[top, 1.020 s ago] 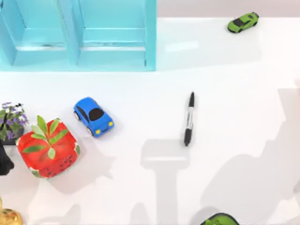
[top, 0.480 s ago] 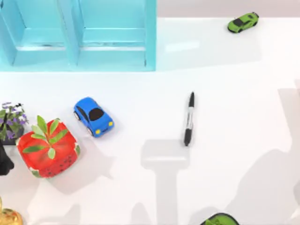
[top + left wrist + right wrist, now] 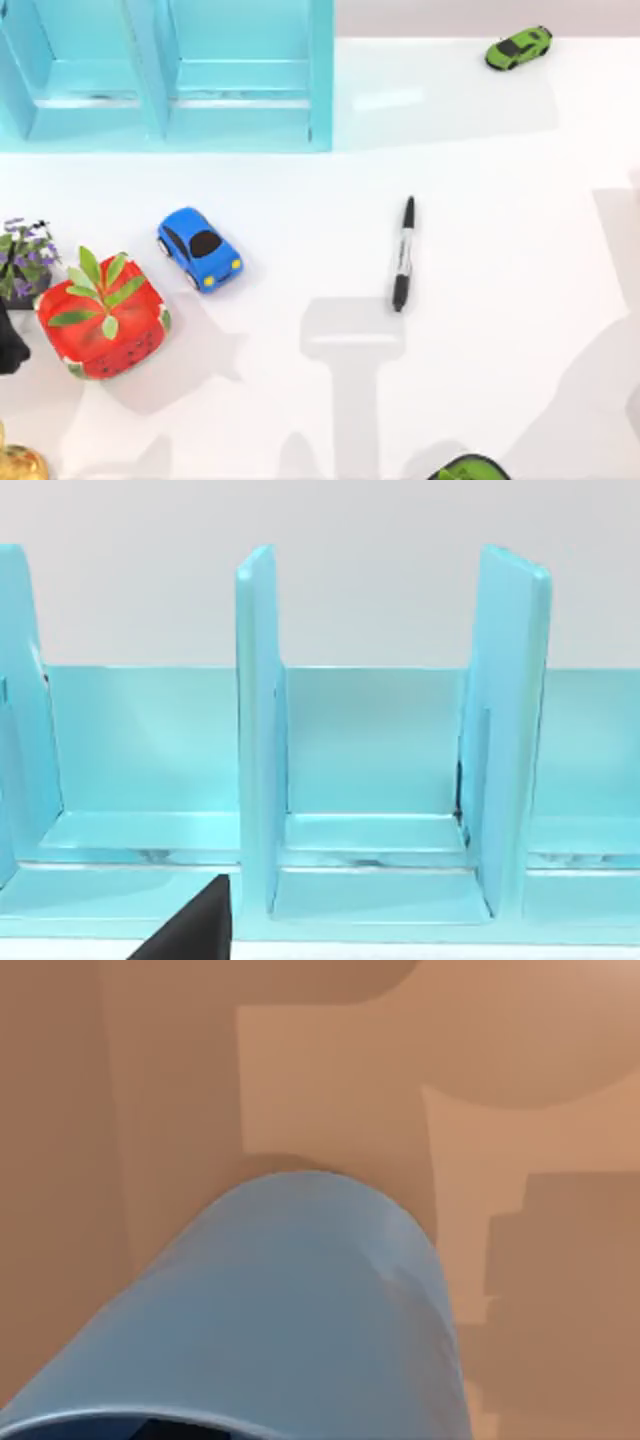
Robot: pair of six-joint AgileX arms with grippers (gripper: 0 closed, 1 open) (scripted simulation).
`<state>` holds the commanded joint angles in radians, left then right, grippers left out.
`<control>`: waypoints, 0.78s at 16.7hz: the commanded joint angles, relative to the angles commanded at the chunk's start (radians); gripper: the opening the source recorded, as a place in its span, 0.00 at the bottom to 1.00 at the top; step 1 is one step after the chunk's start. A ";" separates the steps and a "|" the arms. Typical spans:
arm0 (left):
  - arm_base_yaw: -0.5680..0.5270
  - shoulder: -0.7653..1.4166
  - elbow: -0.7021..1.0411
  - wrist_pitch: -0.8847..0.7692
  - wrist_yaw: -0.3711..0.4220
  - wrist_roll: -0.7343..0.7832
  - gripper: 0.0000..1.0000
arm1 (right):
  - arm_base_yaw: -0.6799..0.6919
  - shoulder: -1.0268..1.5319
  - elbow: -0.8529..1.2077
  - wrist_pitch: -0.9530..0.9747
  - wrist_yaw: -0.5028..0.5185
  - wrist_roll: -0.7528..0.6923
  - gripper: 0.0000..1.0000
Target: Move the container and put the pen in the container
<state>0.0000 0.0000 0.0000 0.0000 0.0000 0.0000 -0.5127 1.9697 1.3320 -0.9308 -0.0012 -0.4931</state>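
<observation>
A black pen (image 3: 403, 255) with a white-grey band lies on the white counter (image 3: 500, 200). The cup (image 3: 290, 1310) is plain light blue; the shelf (image 3: 170, 75) turquoise; one toy car (image 3: 199, 247) blue, another (image 3: 519, 47) green; the bowl (image 3: 103, 320) red, strawberry-patterned, with green leaves.

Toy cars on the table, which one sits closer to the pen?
The blue toy car, on the table's left half beside the strawberry bowl. The green toy car is parked farther from the pen, near the far right corner.

the counter (image 3: 500, 150) looks smooth, glossy white; the container (image 3: 300, 1300) smooth matt light-blue plastic; the pen (image 3: 402, 255) black plastic; the shelf (image 3: 370, 750) glossy turquoise.
</observation>
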 joint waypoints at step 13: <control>0.000 0.000 0.000 0.000 0.000 0.000 1.00 | 0.000 0.000 0.000 0.000 0.000 0.000 0.02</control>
<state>0.0000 0.0000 0.0000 0.0000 0.0000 0.0000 -0.5127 1.9697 1.3320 -0.9308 -0.0012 -0.4931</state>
